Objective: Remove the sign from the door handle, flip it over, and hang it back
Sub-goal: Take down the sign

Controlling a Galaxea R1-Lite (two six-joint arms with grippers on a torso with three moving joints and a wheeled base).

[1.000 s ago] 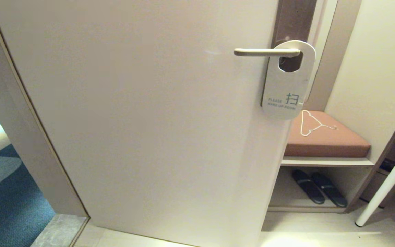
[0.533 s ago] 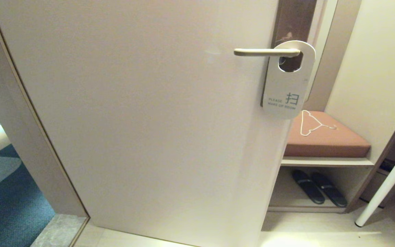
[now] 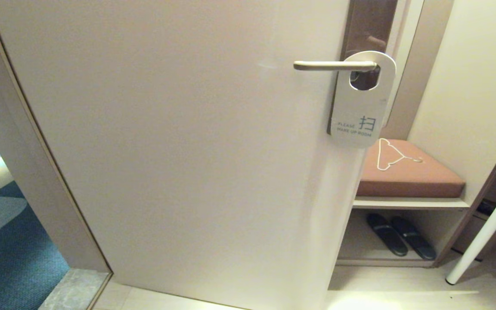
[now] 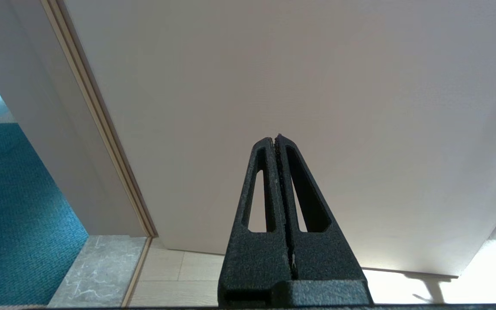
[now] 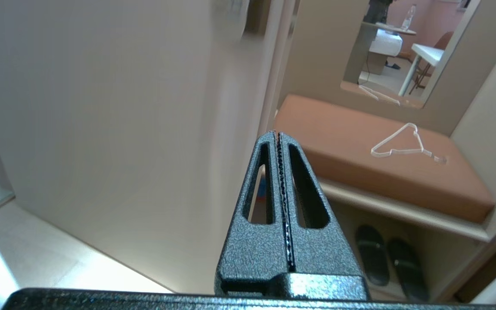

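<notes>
- Your sign (image 3: 362, 101) hangs on the door handle (image 3: 335, 65) at the upper right of the head view, by the door's free edge; neither gripper shows in that view
- Your right gripper (image 5: 277, 135) is clenched on nothing, its two black fingers (image 5: 265, 181) pressed flat together, aimed at the door's edge low down with the bench beyond it; the sign's lower end shows at the top edge of the right wrist view
- Your left gripper (image 4: 276, 138) is likewise clenched and empty, parked facing the bare lower part of the door (image 4: 299, 77), well apart from the sign and to its left
- To the right of the door you have a brown cushioned bench (image 3: 409, 174) with a thin white wire clothes hanger (image 3: 389, 154) lying flat on it; the sign's lower end overlaps the bench's far left corner as seen from the head
- On the shelf under the bench sits a pair of dark slippers (image 3: 401, 240); a white table leg (image 3: 485, 230) slants in at the far right
- At the left, blue carpet (image 3: 7, 254) shows past the door frame
- The handle runs level, free end pointing left; it passes through the sign's oval hole
- The sign's long axis runs up and down, hole end up, white face toward you reading PLEASE MAKE UP ROOM
</notes>
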